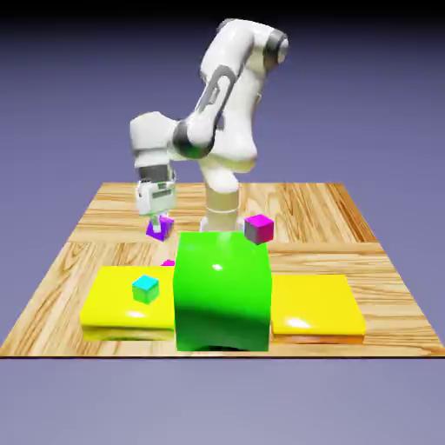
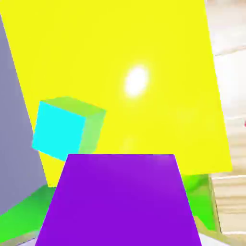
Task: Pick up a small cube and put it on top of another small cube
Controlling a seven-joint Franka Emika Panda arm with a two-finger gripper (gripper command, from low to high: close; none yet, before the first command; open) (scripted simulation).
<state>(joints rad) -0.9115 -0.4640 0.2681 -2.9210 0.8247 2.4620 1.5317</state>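
Note:
My gripper (image 1: 158, 222) is shut on a small cube (image 1: 160, 229), plain purple, near the table's back left in the exterior view. In the hand view this small cube (image 2: 120, 202) fills the bottom middle and hides both fingertips. Another small cube (image 1: 168, 262) peeks out as a magenta sliver behind the left yellow slab (image 1: 113, 300), right beside the green block (image 1: 222, 291). It lies in front of and slightly to the right of the held one.
A cyan cube (image 1: 146, 288) sits on the left yellow slab, also seen as the cyan cube (image 2: 67, 129) on the yellow slab (image 2: 120, 62). A larger magenta-topped cube (image 1: 259, 229) stands on the green block. A second yellow slab (image 1: 317, 304) lies to its right.

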